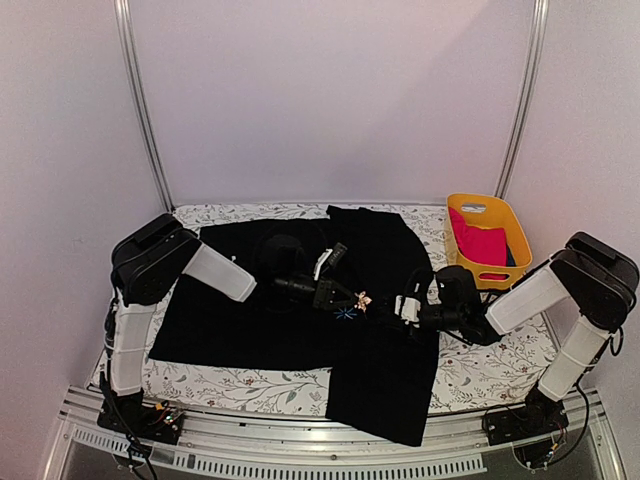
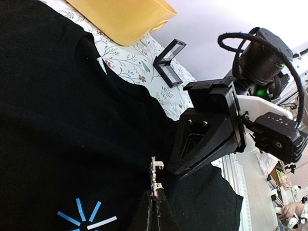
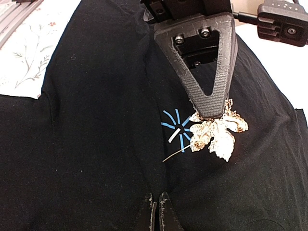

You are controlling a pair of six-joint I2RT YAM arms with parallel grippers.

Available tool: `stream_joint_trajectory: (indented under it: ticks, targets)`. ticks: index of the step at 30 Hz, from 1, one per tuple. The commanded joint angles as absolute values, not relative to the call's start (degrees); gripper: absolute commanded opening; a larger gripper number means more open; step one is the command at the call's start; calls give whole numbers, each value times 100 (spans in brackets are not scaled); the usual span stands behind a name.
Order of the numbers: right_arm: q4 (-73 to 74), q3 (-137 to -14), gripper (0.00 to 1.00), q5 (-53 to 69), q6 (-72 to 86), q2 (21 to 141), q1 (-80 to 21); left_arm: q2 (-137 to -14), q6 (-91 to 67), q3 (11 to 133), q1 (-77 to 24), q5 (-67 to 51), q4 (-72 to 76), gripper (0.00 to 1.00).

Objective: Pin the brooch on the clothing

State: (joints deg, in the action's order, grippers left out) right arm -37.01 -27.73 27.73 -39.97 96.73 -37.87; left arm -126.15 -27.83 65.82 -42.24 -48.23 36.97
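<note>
The clothing [image 1: 280,320] is a black shirt spread over the table, with a light-blue star print [image 3: 175,126] on the chest. The brooch [image 3: 216,132] is a pale gold leaf held just right of the print, its thin pin pointing down-left over the cloth. My left gripper [image 3: 211,109] is shut on the brooch's top edge; in the left wrist view the brooch [image 2: 155,178] stands edge-on in the left gripper [image 2: 156,199]. My right gripper [image 3: 158,202] is shut with its tips on the shirt, where a raised fold ends. Whether cloth is pinched cannot be told.
A yellow basket [image 1: 487,207] with a bright pink garment [image 1: 482,245] stands at the back right. A small black square frame [image 2: 169,62] lies on the flowered table cover [image 1: 480,370] beside the shirt. The two grippers face each other closely over the chest.
</note>
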Motion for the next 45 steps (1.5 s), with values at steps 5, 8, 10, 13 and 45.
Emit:
stream_joint_trajectory:
  ticks: [5, 8, 10, 13, 45]
  targets:
    - [-3868, -2755, 0, 2743, -4017, 9531, -3815, -12731, -2873, 6501, -4234, -4936, 3851, 0]
    - [-3893, -2776, 0, 2680, -3983, 9553, -3814, -12716, -2987, 6480, -4233, -5027, 3951, 0]
    - [-3935, -2786, 0, 2632, -3966, 9569, -3814, -12713, -3013, 6493, -4249, -5036, 3959, 0]
    - [-3965, -2803, 0, 2578, -3955, 9582, -3814, -12768, -2991, 6491, -4287, -5043, 3916, 0]
    - [-4236, -3011, 0, 2061, -3558, 9908, -3823, -13002, -3087, 6587, -4464, -5290, 3796, 0]
